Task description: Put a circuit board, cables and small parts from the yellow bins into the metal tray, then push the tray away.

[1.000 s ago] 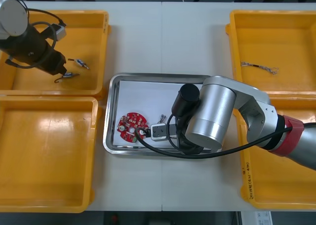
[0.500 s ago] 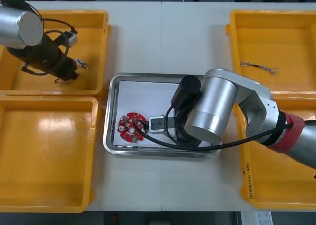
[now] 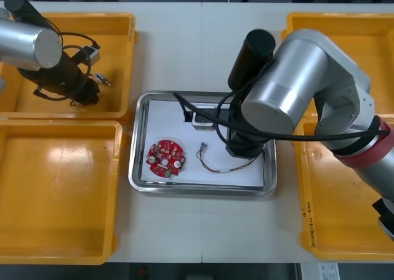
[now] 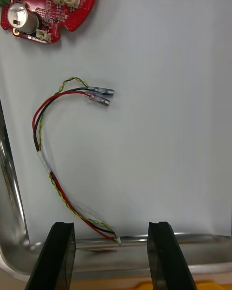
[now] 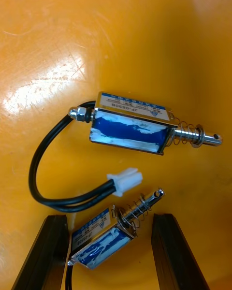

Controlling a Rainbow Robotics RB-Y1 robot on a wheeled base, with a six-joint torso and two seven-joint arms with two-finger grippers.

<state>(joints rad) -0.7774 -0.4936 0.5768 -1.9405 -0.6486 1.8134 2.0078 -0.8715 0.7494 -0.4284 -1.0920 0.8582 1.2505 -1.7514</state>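
The right gripper [image 4: 114, 258] hangs over the metal tray [image 4: 12, 212], its fingers [image 4: 62, 256] spread wide and holding nothing. One end of the red and yellow cable [image 4: 43, 162] lies on the tray's white floor between them, just inside the shiny rim. Farther in lies the red circuit board [image 4: 53, 7], apart from the cable. The left gripper [image 5: 108, 258] is low in the far yellow bin [image 3: 117, 46] left of the tray. Its fingers stand wide on either side of a small metal part [image 5: 104, 239] on the bin floor, with a second metal part [image 5: 130, 128] just beyond. The light table [image 3: 203, 46] stretches past the tray's far rim.
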